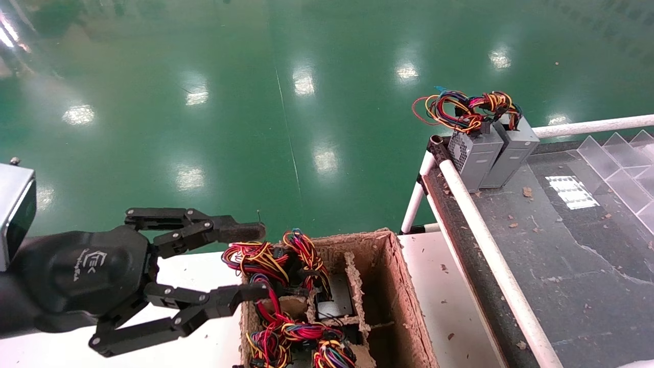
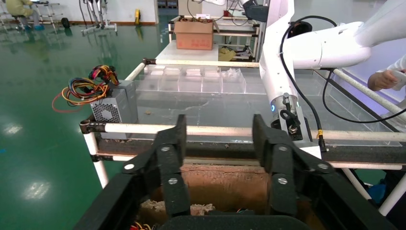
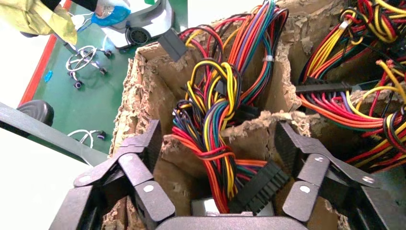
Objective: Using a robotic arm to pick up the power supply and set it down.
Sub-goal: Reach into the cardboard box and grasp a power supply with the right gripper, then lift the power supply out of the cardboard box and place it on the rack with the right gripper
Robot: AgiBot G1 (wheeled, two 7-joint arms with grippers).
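the left gripper (image 1: pixel 255 263), a black hexagonal palm with a white logo and long jointed black fingers (image 1: pixel 209 230), reaches in from the left of the head view on a black arm with a light grey boxy wrist (image 1: pixel 15 207). its fingers are partly open, one pair above and one below, with nothing between them. the left wrist view shows the same two black fingers (image 2: pixel 171 163) parted, empty. the right gripper (image 3: pixel 218 148), seen only in the right wrist view, has black jointed fingers (image 3: pixel 143 158) held wide apart, pointing downward, gripping nothing.
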